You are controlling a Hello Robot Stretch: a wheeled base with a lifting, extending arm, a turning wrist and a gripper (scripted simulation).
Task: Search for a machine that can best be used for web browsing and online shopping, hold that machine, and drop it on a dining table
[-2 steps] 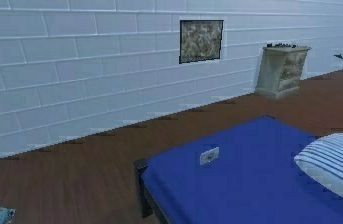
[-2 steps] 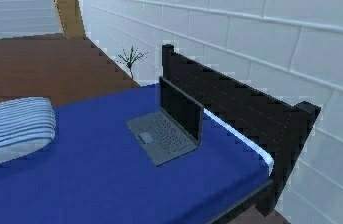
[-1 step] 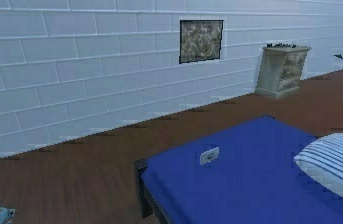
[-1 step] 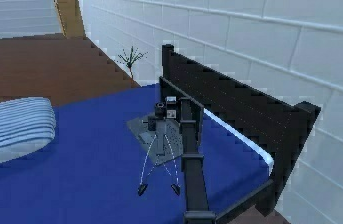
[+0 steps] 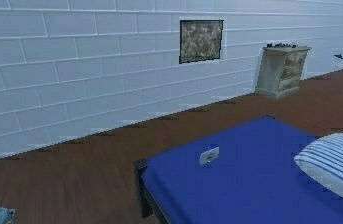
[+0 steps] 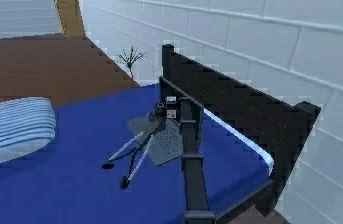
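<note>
My gripper (image 6: 117, 175) reaches out over a bed with a blue cover (image 6: 69, 185), its two thin fingers (image 6: 129, 150) pointing toward the arm side view's lower left. A flat grey slab-like thing (image 6: 164, 148) lies on the cover at or behind the gripper's body, so I cannot tell whether the gripper holds anything. The dark arm bar (image 6: 191, 175) rises from the bottom edge. In the forward view a small white thing (image 5: 209, 155) lies on the blue cover (image 5: 239, 175).
A striped pillow (image 5: 334, 165) (image 6: 14, 128) lies on the bed. The dark headboard (image 6: 234, 105) runs along a white brick wall (image 6: 269, 45). A small plant (image 6: 131, 58) stands beyond. A cream nightstand (image 5: 282, 72) and a wall picture (image 5: 201, 41) are ahead across brown wooden floor (image 5: 69, 175).
</note>
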